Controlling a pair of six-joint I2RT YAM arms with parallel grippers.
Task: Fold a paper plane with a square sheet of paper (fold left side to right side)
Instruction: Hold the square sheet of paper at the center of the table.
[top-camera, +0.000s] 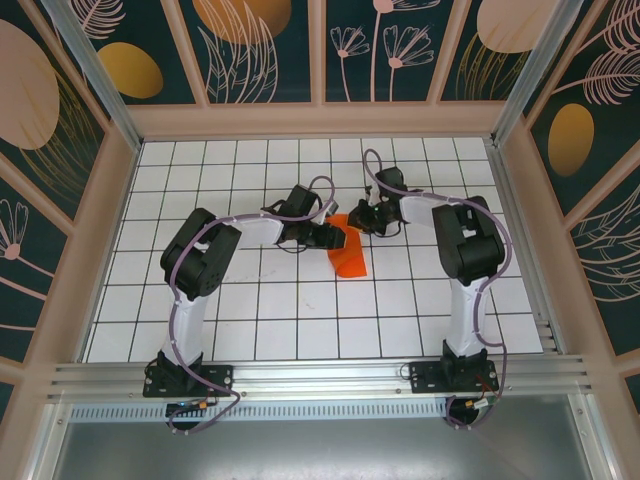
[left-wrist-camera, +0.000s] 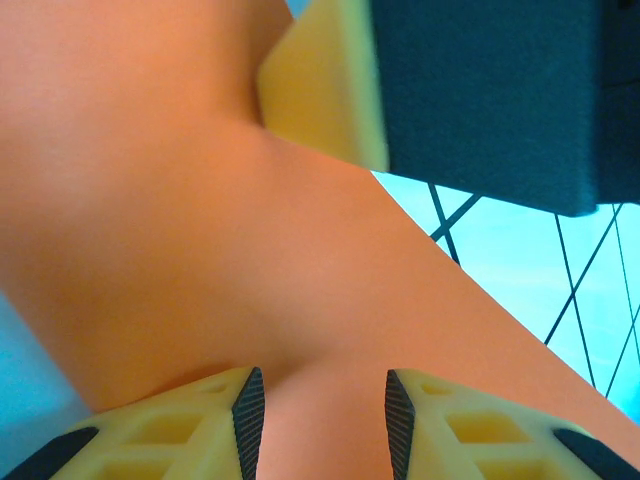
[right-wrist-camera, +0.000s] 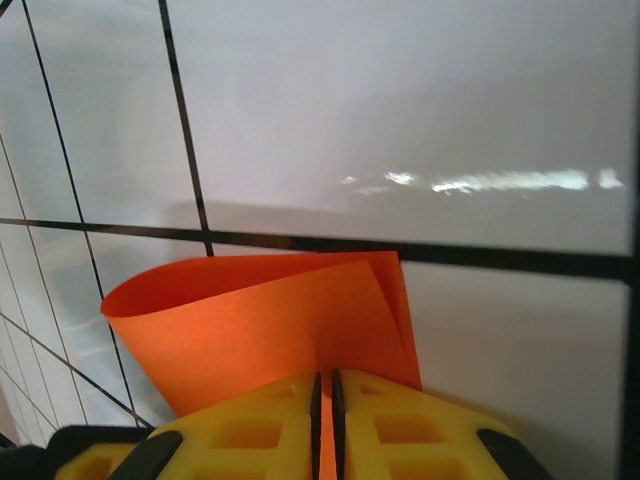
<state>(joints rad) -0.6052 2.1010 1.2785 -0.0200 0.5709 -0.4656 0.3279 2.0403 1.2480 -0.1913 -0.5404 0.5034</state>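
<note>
In the top view, the upper end of the orange sheet (top-camera: 348, 258) is covered at mid-frame by the left hand (top-camera: 328, 238) and right hand (top-camera: 366, 221), and their fingertips are too small to read. In the left wrist view the sheet is a blur running off the left, top and bottom edges. The right hand, upper right, is soft and cut by the top edge. In the right wrist view the sheet's lower part hides behind yellow fingers (right-wrist-camera: 400, 432) cut by the bottom edge.

The paper (right-wrist-camera: 270, 320) looks matt, the table (right-wrist-camera: 420, 110) glossy.
</note>
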